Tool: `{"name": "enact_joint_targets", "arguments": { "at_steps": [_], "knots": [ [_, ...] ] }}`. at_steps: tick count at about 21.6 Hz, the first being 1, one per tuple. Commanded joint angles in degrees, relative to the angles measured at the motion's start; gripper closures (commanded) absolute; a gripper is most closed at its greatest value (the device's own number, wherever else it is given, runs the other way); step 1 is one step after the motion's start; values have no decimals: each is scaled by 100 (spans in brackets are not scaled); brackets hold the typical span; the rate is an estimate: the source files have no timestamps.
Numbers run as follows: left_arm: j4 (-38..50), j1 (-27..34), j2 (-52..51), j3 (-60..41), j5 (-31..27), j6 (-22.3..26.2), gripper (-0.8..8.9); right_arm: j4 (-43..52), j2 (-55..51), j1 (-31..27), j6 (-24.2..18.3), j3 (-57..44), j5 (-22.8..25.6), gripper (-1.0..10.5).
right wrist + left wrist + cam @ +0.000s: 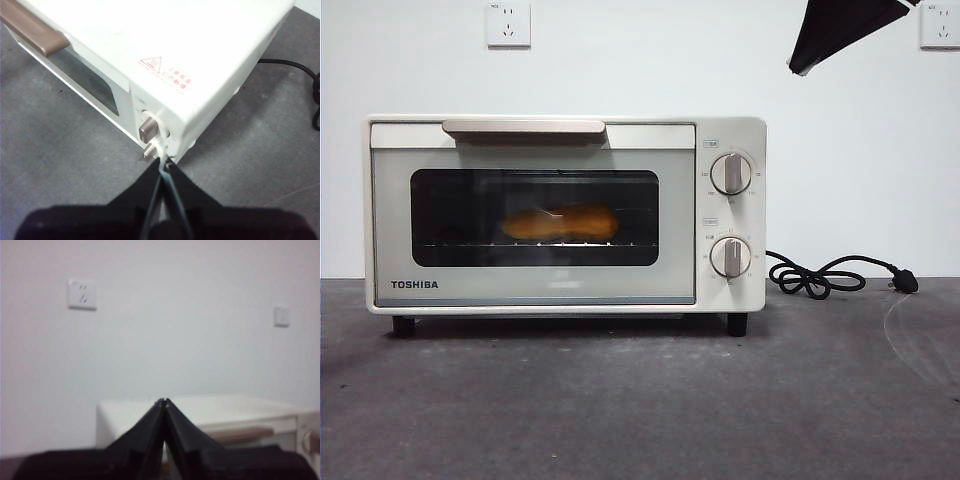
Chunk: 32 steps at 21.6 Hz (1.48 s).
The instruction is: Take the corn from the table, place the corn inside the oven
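The right gripper is hanging high above the table, tilted downward over the knob end of the oven, with its two black jaws pressed together at the tips and nothing between them; the two knobs are sitting just below and ahead of its tips, and the black cord is lying off to its far side. In the front view it is showing only as a dark tip at the upper corner. The left gripper is holding level, raised, pointing at the wall over the oven's top, its jaws clenched tip to tip and empty. The corn is lying on the wire rack behind the closed glass door, below the beige handle.
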Motion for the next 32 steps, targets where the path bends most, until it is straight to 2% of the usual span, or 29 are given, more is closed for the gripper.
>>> {"name": "enact_joint_targets", "arguments": {
  "at_steps": [1, 6, 15, 32],
  "knots": [
    [-321, 22, -9, -55, -162, 57, 817, 26, 26, 4, -4, 4, -2, 946],
    [-1086, 20, -9, -55, -461, 129, 818, 26, 26, 4, -7, 2, 0, 946],
    [-3108, 26, -9, -55, -1228, 138, 817, 28, 26, 4, -7, 4, 0, 946],
    [-3145, 57, -7, -52, -1193, 177, 817, 26, 26, 4, -7, 4, 0, 946]
  ]
}}
